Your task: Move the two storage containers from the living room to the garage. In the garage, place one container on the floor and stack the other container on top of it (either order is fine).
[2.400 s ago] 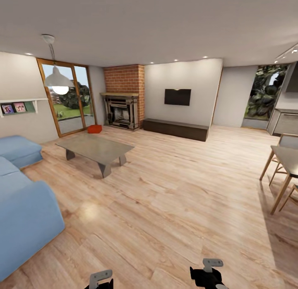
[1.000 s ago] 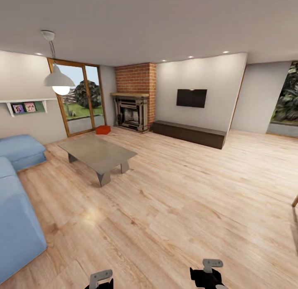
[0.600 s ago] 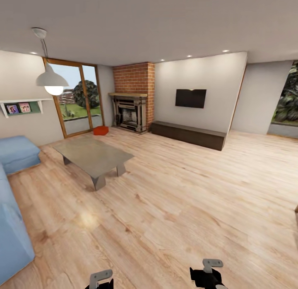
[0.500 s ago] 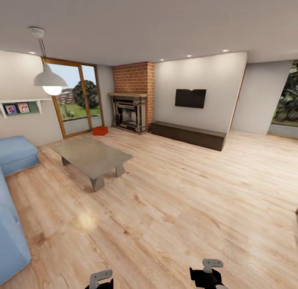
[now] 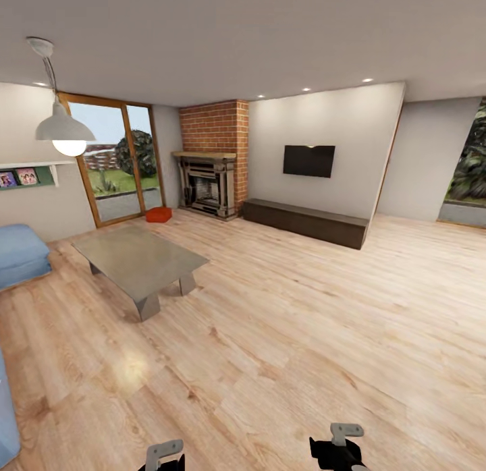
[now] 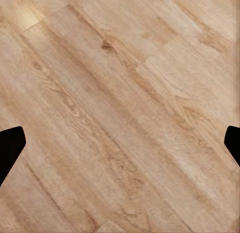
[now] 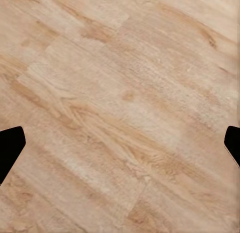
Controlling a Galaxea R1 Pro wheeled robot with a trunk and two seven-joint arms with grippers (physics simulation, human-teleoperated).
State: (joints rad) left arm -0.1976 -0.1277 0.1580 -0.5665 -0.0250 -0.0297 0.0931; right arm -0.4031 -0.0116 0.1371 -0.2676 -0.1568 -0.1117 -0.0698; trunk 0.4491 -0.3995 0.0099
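In the head view a storage container [image 5: 158,214] sits on the wood-plank floor [image 5: 290,336] before the glass doors [image 5: 115,162], left of the fireplace [image 5: 206,185], with the coffee table [image 5: 138,260] nearer and a low bench [image 5: 305,222] under the wall-hung television [image 5: 308,160] to the right.

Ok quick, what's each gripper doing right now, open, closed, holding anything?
Left gripper: open, fingers wide apart, nothing between them, just wood-plank floor below.
Right gripper: open, holding nothing, same bare floor underneath.
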